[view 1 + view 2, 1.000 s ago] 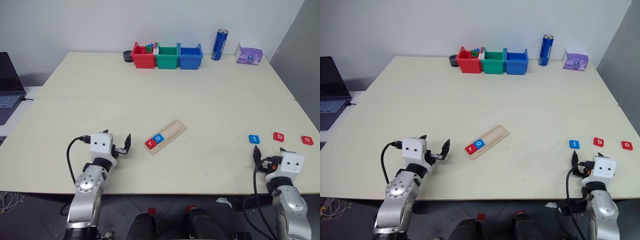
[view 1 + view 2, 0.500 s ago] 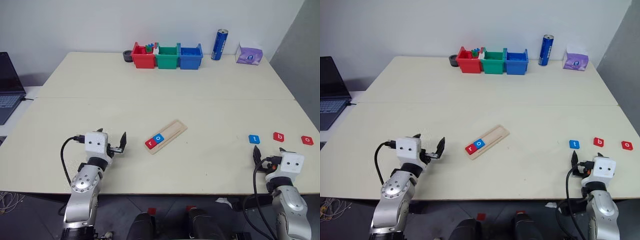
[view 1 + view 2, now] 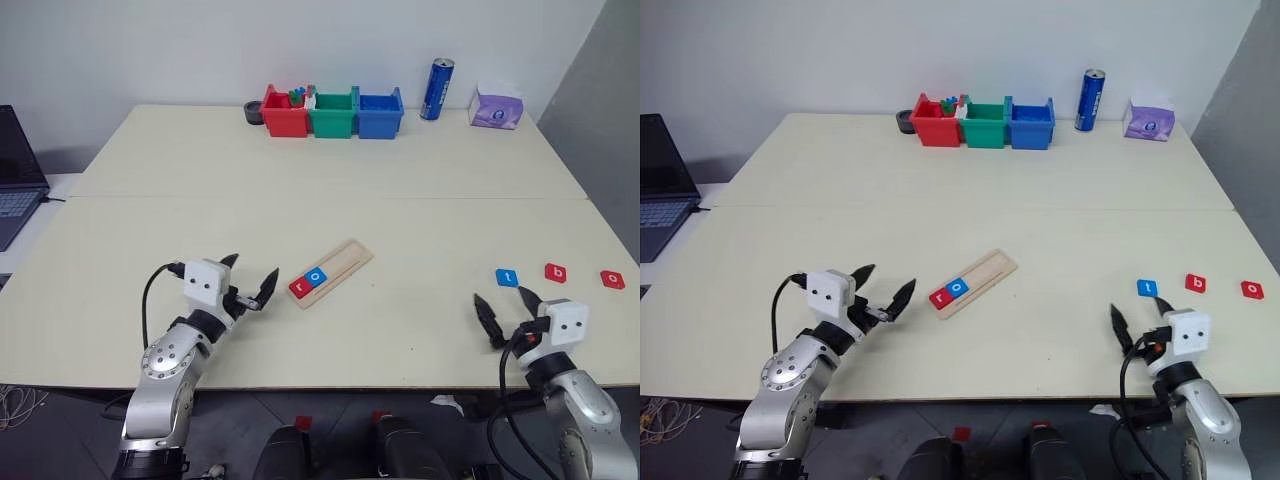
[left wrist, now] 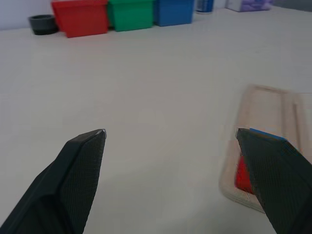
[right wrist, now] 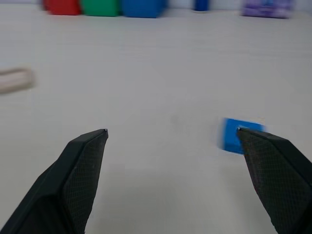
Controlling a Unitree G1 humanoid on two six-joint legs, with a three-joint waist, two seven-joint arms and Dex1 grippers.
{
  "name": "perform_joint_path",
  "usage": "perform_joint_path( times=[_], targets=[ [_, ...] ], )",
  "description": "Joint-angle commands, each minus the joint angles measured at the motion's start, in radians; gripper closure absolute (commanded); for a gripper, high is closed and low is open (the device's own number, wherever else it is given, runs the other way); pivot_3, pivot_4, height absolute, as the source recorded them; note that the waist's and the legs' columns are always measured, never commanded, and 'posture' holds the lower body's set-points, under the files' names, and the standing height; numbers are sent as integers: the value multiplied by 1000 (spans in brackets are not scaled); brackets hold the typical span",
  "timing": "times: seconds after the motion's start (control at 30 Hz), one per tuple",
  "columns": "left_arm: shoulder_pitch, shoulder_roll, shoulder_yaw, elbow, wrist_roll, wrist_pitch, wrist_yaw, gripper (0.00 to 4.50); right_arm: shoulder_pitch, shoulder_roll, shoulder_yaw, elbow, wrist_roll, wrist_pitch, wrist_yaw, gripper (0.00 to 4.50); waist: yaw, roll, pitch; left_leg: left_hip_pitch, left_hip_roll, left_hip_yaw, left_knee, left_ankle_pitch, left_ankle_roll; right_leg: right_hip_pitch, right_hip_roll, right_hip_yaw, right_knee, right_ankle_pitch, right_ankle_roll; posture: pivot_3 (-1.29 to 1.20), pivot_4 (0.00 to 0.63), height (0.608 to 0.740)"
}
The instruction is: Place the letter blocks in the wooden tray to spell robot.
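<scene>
I'm swinging my right gripper [image 3: 507, 314] leftward, fingers spread and empty, past the blue square "t" tile [image 3: 508, 278]; my left gripper [image 3: 249, 282] is gaping beside the pale wooden tray [image 3: 340, 267].

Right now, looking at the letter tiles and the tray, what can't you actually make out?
- Left wrist view: the red tile and blue tile in the wooden tray sit partly behind a finger of the left gripper; letters unreadable.
- Right wrist view: the blue tile is blurred; no letter shows.
- Eye views: what lies in the red bin is too small to name.
</scene>
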Motion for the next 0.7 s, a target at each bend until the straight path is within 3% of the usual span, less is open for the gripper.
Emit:
perform_joint_path(
  times=[0.03,0.27,0.7],
  targets=[
    [-26,42,-34,-65,-32,75,-53,0,-8,-113,49,-160,120,145,139,29,1,0,0,0,0,0,0,0,0,0,0,0,0,0,0,0,150,740],
    [-76,101,-119,-109,-10,213,-85,0,-31,-294,53,-278,262,323,267,29,2,-3,1,-1,-1,-2,1,0,0,1,0,-2,-1,0,0,0,150,740],
    [-147,52,-219,-67,71,304,-3,0,-51,-331,45,-298,275,339,305,29,4,-4,2,-1,-1,-2,1,0,0,1,0,-2,-1,0,0,0,150,740]
  ],
)
